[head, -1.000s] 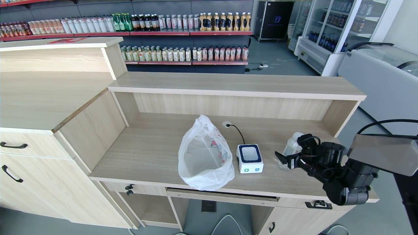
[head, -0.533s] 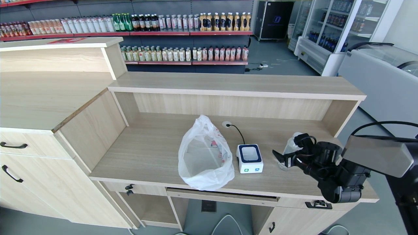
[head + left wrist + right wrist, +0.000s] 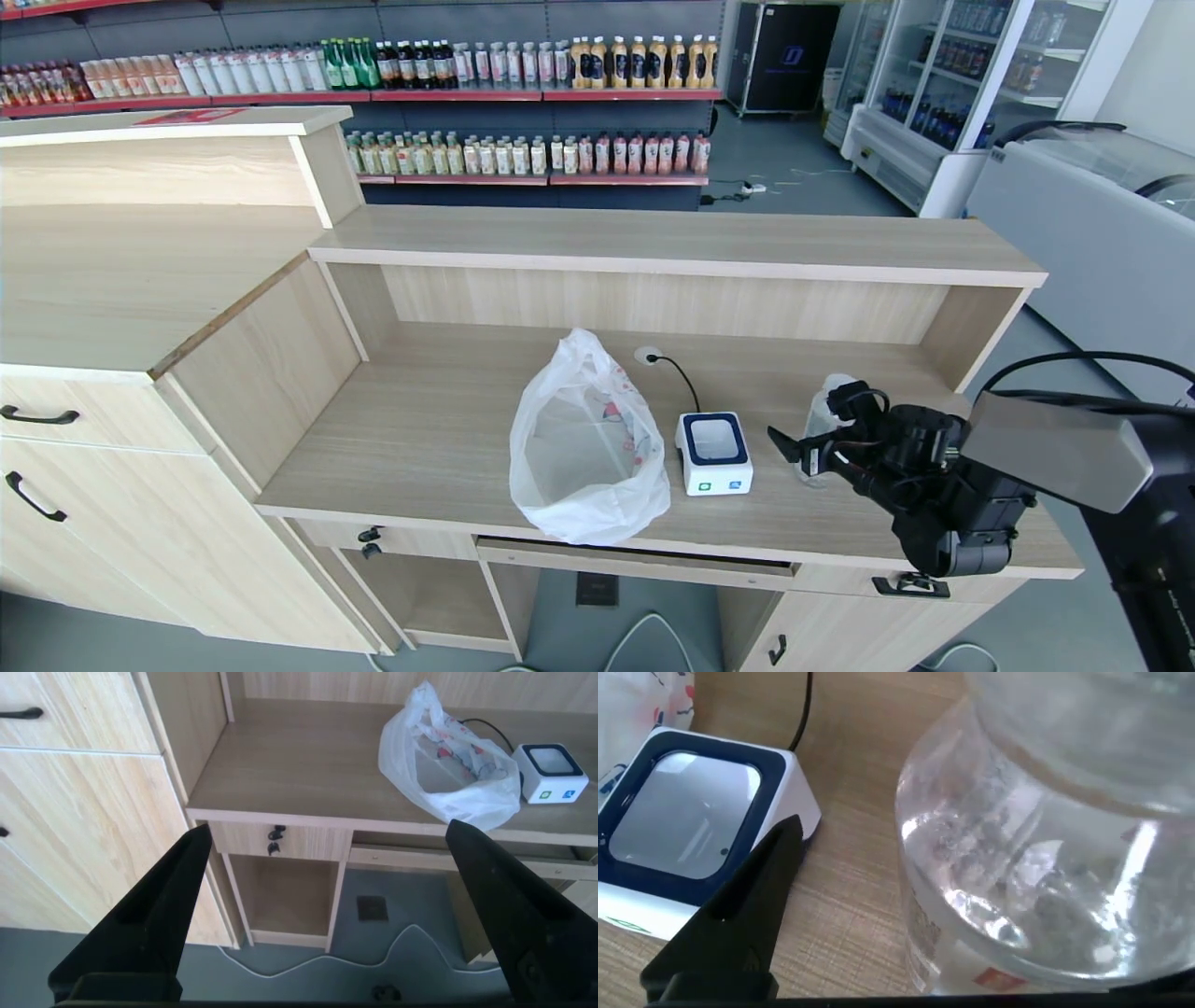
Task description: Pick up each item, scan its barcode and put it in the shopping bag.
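A clear plastic bottle (image 3: 825, 409) stands upright at the right of the wooden counter (image 3: 439, 439), between the fingers of my right gripper (image 3: 807, 450), which is open around its lower body. In the right wrist view the bottle (image 3: 1036, 868) looms close, with one dark finger (image 3: 738, 924) beside it. Just left of the bottle sits the white and blue barcode scanner (image 3: 714, 453), also seen as scanner (image 3: 687, 821). The white shopping bag (image 3: 583, 448) stands open left of the scanner. My left gripper (image 3: 327, 835) hangs open, low in front of the counter's left end, holding nothing.
The scanner's black cable (image 3: 677, 373) runs to a hole at the back of the counter. A raised ledge (image 3: 672, 245) walls the counter at the back, and a taller cabinet (image 3: 140, 280) stands to the left. Bare counter lies left of the bag.
My right gripper has shifted a little to the left, toward the scanner. The bag and scanner have stayed put.
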Tool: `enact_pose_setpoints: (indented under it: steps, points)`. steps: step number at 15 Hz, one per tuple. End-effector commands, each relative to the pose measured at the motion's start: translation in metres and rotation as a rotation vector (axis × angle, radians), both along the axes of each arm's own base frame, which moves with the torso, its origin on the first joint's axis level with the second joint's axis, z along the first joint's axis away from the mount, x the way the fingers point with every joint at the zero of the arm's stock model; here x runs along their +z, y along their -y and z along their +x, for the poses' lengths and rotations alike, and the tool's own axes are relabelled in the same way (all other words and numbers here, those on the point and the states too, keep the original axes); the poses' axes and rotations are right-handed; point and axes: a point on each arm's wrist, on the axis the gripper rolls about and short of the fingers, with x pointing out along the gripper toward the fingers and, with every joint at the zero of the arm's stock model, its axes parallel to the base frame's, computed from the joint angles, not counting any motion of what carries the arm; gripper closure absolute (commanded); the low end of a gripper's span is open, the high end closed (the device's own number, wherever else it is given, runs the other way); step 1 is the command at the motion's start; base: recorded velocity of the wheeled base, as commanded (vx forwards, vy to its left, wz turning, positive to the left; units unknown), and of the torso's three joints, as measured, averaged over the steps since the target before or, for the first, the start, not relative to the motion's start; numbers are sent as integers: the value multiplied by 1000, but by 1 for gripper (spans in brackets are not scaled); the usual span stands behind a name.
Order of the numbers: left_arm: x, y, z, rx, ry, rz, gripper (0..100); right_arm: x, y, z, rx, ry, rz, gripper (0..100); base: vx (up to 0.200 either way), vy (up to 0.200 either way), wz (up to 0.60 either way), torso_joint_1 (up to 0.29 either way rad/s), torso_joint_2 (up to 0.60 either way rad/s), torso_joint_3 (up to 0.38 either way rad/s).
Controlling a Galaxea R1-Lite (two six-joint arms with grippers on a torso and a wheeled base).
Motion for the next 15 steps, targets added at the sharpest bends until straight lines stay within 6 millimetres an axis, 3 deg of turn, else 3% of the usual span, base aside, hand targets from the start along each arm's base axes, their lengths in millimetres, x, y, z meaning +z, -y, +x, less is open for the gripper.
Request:
enact_pose_setpoints:
  steps: [1, 12, 13, 15]
  points:
    - [0, 0, 0, 0, -1, 0, 0, 0, -2, 2, 4, 9, 1, 100, 0, 0, 0, 0, 0, 0]
    - [0, 0, 0, 0, -1, 0, 0, 17, 14, -3, -38, 27, 4, 100, 0, 0, 0, 0, 0, 0]
    - [0, 0, 0, 0, -1, 0, 0, 25, 15, -6, -37, 32, 15, 100, 0, 0, 0, 0, 0, 0]
    - [0, 0, 0, 0, -1, 0, 0, 74, 16, -22, -50, 26, 134, 100, 0, 0, 0, 0, 0, 0]
